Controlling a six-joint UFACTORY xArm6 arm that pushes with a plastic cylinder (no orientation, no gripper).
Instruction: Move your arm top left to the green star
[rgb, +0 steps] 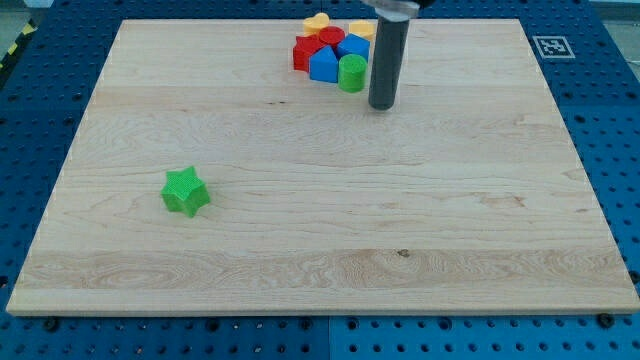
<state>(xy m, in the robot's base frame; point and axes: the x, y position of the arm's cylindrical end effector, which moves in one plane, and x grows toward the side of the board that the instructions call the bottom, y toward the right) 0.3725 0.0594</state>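
Note:
The green star (185, 191) lies alone on the wooden board (320, 240), at the view's left, below the middle. My tip (381, 105) stands near the view's top, right of centre, far to the upper right of the star. It is just right of a green cylinder (351, 73) and apart from it by a small gap.
A tight cluster sits at the view's top by my rod: a red block (307, 52), a blue block (325, 65), another blue block (354, 46), a red cylinder (331, 37), a yellow heart (317, 22) and a yellow block (362, 28).

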